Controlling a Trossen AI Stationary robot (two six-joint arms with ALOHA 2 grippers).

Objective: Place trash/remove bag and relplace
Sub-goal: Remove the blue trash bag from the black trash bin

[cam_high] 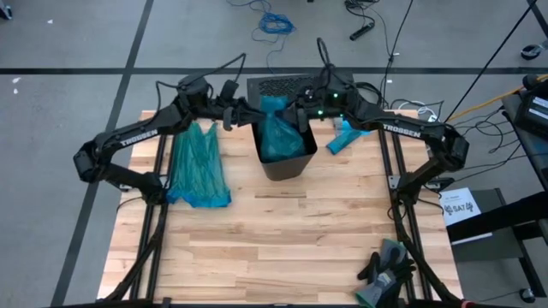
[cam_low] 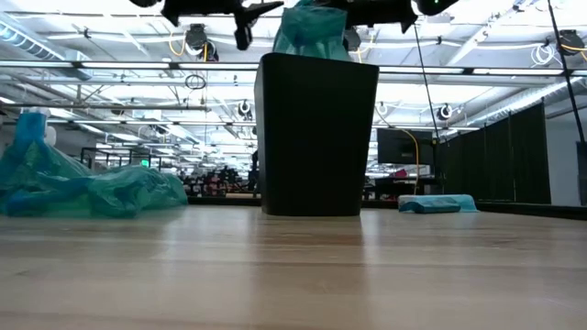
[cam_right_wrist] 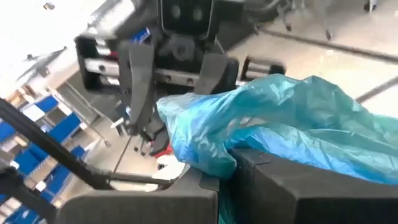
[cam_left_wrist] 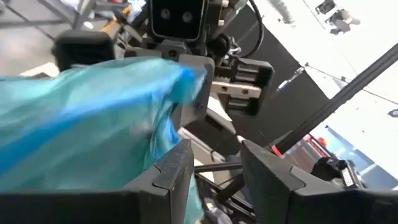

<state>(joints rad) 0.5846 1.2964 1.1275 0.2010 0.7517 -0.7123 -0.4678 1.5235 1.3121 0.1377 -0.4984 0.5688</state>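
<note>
Bare wood of the table (cam_high: 282,248) nearest — then black bin (cam_high: 282,154), upright at the far middle. Teal bag (cam_high: 278,128) gathered up from its mouth, long axis vertical, between both claws. Left claw (cam_high: 229,113) apparently half-open beside it; right claw (cam_high: 301,109) gripping its top. No trash visible.

The teal bag (cam_high: 276,130) fills part of the mouth of the black bin (cam_high: 287,162), so the bin's inside is partly hidden in the high view. In the low view both arms are cut off by the top edge. The right gripper (cam_right_wrist: 227,165) has its fingertips buried under bag film; they pinch it. The dark gloves (cam_high: 385,269) run off the counter's (cam_high: 282,239) front edge
</note>
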